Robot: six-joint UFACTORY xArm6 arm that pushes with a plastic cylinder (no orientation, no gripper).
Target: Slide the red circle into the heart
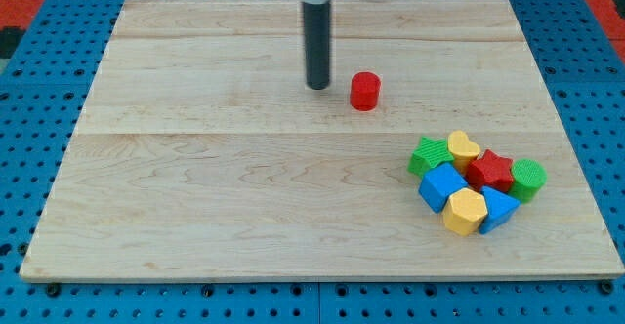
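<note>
Red circle (364, 91) stands alone on the wooden board (195, 187), in the upper middle of the view, just right of my tip (318, 87). Tip and circle are near but apart; a narrow strip of bare wood shows between them. No claw is fitted: the arm ends in a plain dark rod, so there is nothing to open or close.

Yellow heart (463, 149) sits at the top of a tight cluster toward the view's lower right. Packed around it are a green block (429, 155), a red star (491, 171), a second green block (528, 178), a blue block (441, 186), a yellow hexagon-like block (466, 210) and another blue block (498, 207).

Assessment: task not yet accomplished. Circle lies well apart from the heart. Remaining work appears to be the whole push, down and rightward. Tip's present place, on the circle's left, suits a rightward push more than a downward one.
</note>
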